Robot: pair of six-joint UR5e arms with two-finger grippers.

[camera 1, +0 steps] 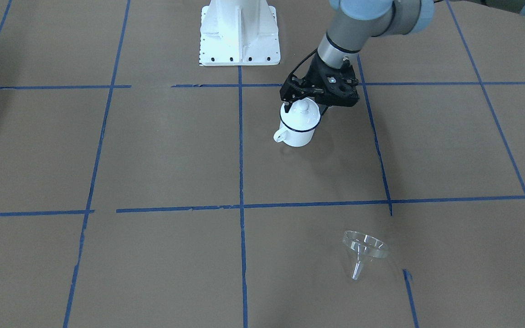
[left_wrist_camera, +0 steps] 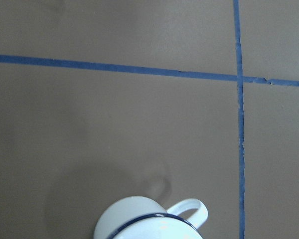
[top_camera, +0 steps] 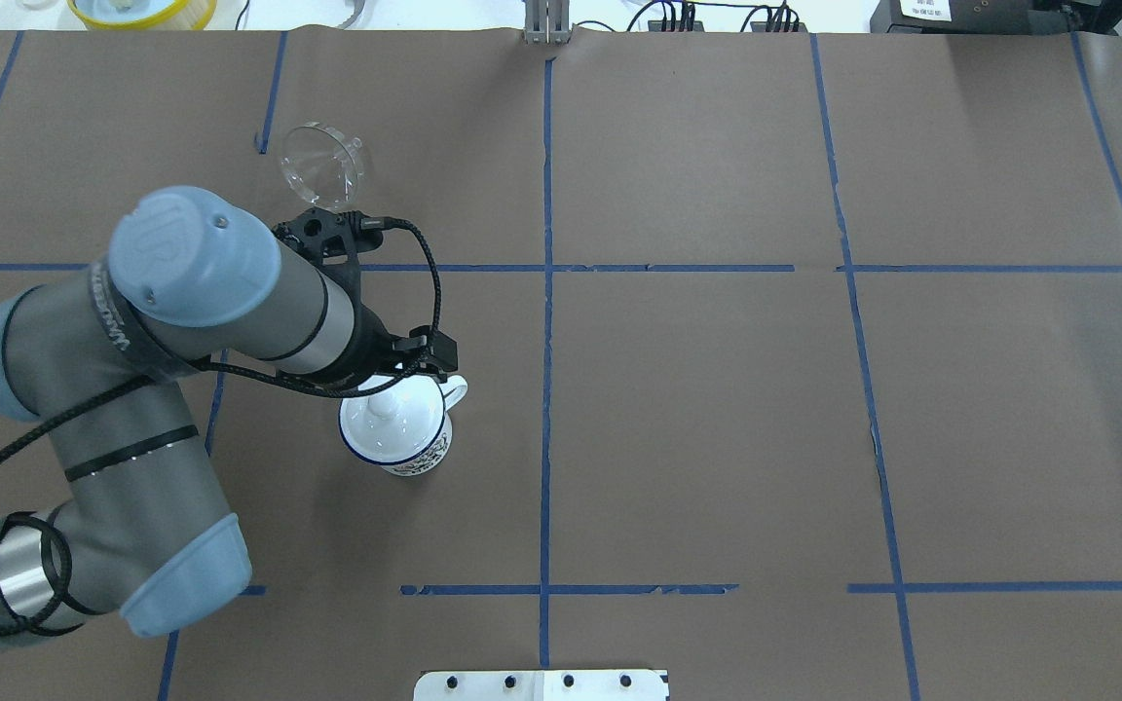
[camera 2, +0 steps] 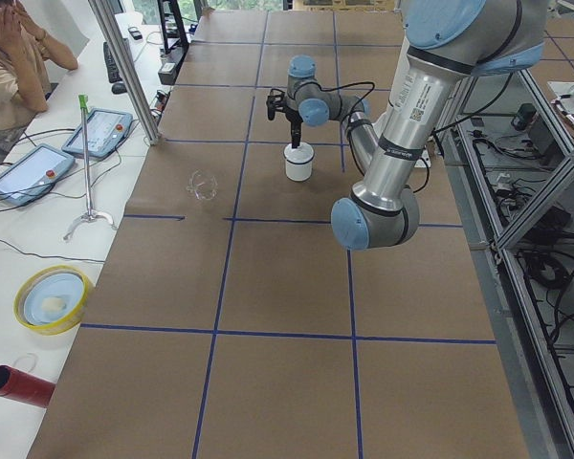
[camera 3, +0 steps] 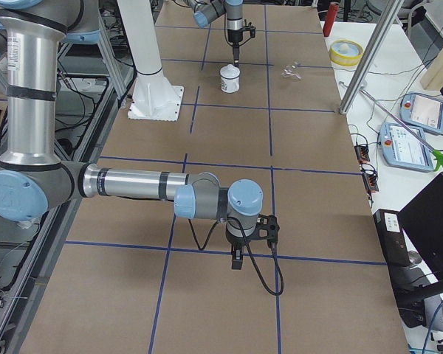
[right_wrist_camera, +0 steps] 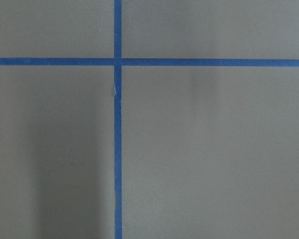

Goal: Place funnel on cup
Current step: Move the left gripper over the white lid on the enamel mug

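The cup (camera 1: 296,134), a white enamel mug with a dark blue rim, stands upright with a white knobbed lid (camera 1: 296,119) on it. My left gripper (camera 1: 304,107) is right above the lid. One fingertip (camera 1: 287,107) shows beside the knob, apart from it, so the gripper looks open. The cup also shows in the overhead view (top_camera: 405,453) and the left wrist view (left_wrist_camera: 149,224). The clear funnel (camera 1: 365,248) lies on its side, farther from the robot than the cup (top_camera: 322,166). My right gripper (camera 3: 237,262) hangs over bare table far away; I cannot tell its state.
The brown table cover carries a blue tape grid. The white robot pedestal (camera 1: 239,32) stands behind the cup. A yellow bowl (camera 2: 53,298), a red cylinder (camera 2: 19,385) and tablets lie on the side bench, where a person (camera 2: 10,48) sits.
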